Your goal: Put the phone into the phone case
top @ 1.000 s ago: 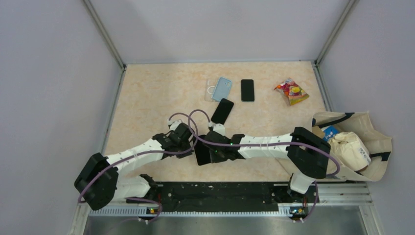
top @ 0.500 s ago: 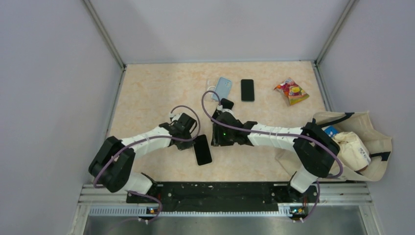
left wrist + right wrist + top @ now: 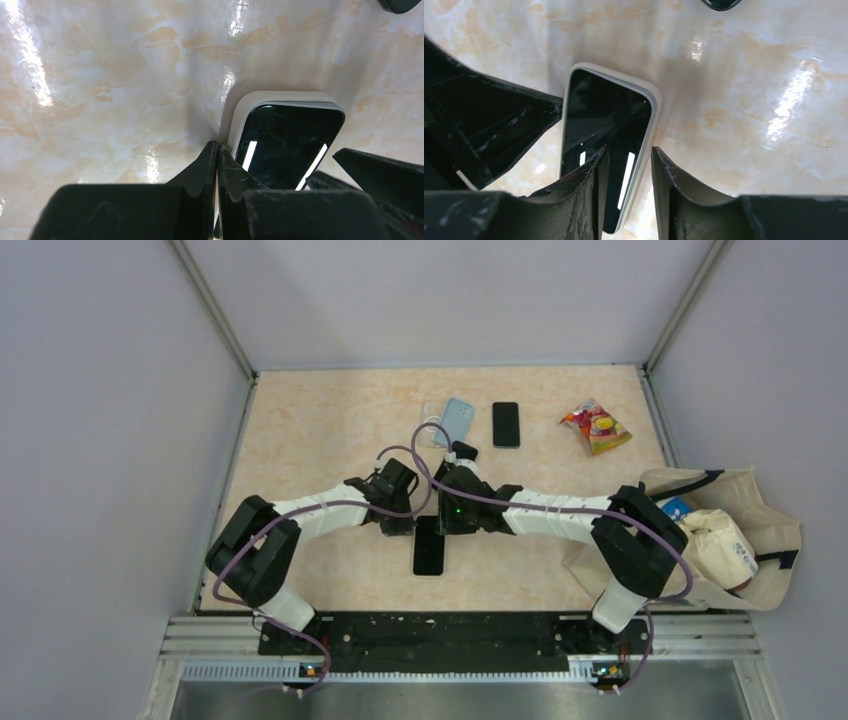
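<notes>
Two grippers sit low over one phone. The left gripper (image 3: 216, 152) has its fingers pressed together on nothing, with the tips just beside one long side of the phone (image 3: 287, 137). The right gripper (image 3: 629, 150) is parted by a narrow gap and straddles the opposite long side. One finger is above the glass and the other above bare counter (image 3: 320, 430); I cannot tell whether either one touches.

The phone lies flat, screen up, close to the near edge of the counter, about midway between its left and right edges. A pale rim (image 3: 651, 100) runs round the dark glass — case lip or the phone's own frame, I cannot tell.

I judge it a stiff slab, fairly dense, with slick glass on a glossy counter, so a push would likely make it skate rather than lift. The best hold looks to be across the two long sides at mid-length, off the screen. The glass would not forgive a drop or a hard pinch.

There are three phones: this one, a black phone (image 3: 506, 424) near the far edge, and a dark phone (image 3: 464, 451) half hidden by the right arm. Two loose cases lie near the far edge — a light blue case (image 3: 458, 420) and a clear case (image 3: 430, 412) right against it. There is also one snack packet (image 3: 596, 427) toward the far right corner and one tote bag (image 3: 765, 502) at the right edge.
</notes>
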You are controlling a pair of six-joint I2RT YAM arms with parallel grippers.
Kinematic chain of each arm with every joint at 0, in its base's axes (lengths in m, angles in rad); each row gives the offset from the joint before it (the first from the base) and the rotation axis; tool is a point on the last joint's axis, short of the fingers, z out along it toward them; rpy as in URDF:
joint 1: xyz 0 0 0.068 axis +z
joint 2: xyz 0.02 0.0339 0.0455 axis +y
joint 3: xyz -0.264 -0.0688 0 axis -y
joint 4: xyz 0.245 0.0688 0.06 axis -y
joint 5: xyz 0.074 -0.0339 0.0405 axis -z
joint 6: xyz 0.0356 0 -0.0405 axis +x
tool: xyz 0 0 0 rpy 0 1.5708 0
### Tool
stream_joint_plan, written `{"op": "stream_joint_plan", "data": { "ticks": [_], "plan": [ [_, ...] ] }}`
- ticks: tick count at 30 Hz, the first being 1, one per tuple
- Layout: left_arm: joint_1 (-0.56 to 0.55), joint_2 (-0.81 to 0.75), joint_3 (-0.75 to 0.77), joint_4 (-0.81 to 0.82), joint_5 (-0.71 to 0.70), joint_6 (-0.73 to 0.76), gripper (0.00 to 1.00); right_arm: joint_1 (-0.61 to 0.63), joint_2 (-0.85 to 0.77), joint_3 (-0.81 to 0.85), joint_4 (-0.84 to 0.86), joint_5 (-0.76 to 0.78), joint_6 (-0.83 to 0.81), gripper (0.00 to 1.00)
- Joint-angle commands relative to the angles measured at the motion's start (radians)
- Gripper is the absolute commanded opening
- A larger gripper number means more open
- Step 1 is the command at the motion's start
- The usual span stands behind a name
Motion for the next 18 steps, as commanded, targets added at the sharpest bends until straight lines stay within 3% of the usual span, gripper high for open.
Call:
{"op": "stream_joint_plan", "data": {
  "ticks": [1,6,14,18],
  "plan": [
    [-0.012,0.024,0.015,0.035,0.055,0.014,0.07,-0.013,0.022,0.038,0.003,0.06,0.007,0.34],
    [-0.011,0.031,0.015,0.031,0.055,0.016,0.06,-0.012,0.048,0.069,-0.011,0.095,0.004,0.26],
    [-0.011,0.046,0.033,0.019,0.05,0.027,0.05,-0.011,0.111,0.089,-0.05,0.126,-0.002,0.03],
    [-0.011,0.057,0.046,0.016,0.05,0.033,0.05,0.003,0.126,0.062,-0.052,0.137,0.012,0.0]
  ]
}}
